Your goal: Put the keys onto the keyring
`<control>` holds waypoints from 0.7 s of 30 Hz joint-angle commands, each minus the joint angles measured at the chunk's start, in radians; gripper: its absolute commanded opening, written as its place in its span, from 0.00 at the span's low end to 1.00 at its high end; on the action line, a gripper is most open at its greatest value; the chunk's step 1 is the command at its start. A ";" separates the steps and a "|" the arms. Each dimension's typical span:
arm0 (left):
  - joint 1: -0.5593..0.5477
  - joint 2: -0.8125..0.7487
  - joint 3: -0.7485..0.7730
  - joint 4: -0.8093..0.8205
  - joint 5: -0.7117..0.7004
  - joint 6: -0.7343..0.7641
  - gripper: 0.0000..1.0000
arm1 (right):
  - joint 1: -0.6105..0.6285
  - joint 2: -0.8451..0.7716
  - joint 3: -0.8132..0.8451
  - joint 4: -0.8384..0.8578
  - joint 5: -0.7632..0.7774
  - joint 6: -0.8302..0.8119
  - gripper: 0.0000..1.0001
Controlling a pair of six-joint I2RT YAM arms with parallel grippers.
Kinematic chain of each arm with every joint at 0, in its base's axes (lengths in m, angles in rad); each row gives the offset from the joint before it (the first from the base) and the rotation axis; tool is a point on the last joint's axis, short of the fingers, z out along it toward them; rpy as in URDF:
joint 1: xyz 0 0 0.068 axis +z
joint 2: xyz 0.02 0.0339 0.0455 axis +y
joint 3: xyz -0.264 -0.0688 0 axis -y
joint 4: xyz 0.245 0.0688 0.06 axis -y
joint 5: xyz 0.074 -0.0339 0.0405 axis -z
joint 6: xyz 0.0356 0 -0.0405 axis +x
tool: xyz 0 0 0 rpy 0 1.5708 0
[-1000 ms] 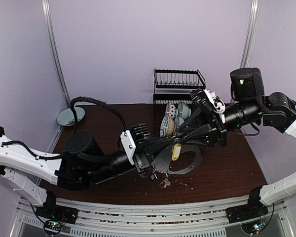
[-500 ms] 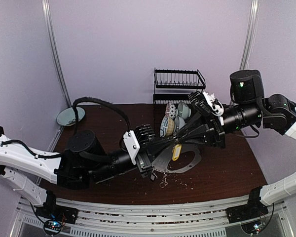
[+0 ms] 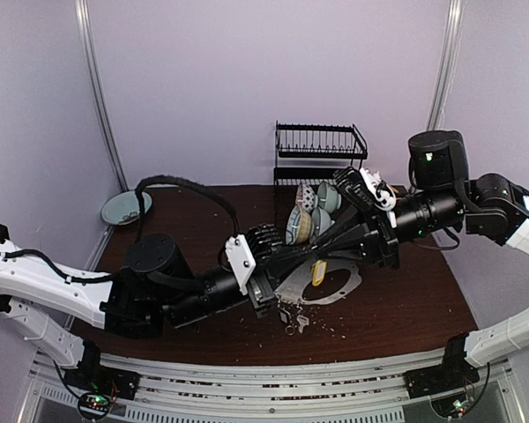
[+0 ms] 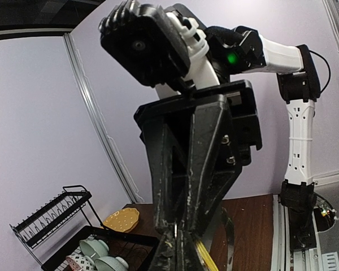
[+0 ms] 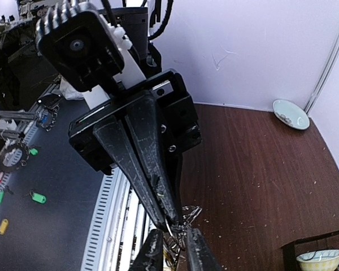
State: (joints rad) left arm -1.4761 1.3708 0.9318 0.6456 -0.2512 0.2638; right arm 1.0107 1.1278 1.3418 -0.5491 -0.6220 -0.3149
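Note:
The keyring, a thin grey hoop, hangs tilted just above the brown table between both grippers. Its edge also shows in the left wrist view. Small rings dangle from it; they show in the right wrist view. The keys' yellow tag hangs under the right gripper, whose fingers close on a thin silver piece. The silver key itself is not clear. My left gripper is shut on the hoop's wire, tip to tip with the right.
A black dish rack stands at the back, with several bowls in front of it. A pale plate lies at the far left and a yellow dish lies near the rack. Crumbs dot the table.
The left gripper has moved a little right and the right gripper a little left, still tip to tip. The hoop and yellow tag shifted slightly with them. The dangling rings swung right.

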 commanded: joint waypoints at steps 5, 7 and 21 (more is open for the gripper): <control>0.002 -0.031 -0.033 0.180 -0.022 -0.016 0.00 | 0.004 -0.090 -0.073 0.057 0.063 0.021 0.51; 0.002 -0.030 -0.045 0.208 -0.014 -0.017 0.00 | 0.003 -0.128 -0.131 0.120 0.085 0.045 0.55; 0.002 -0.024 -0.096 0.358 0.012 -0.027 0.00 | 0.002 -0.191 -0.266 0.237 0.111 0.088 0.22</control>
State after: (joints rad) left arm -1.4761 1.3670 0.8551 0.8398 -0.2432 0.2504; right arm 1.0103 0.9642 1.1007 -0.3912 -0.4847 -0.2314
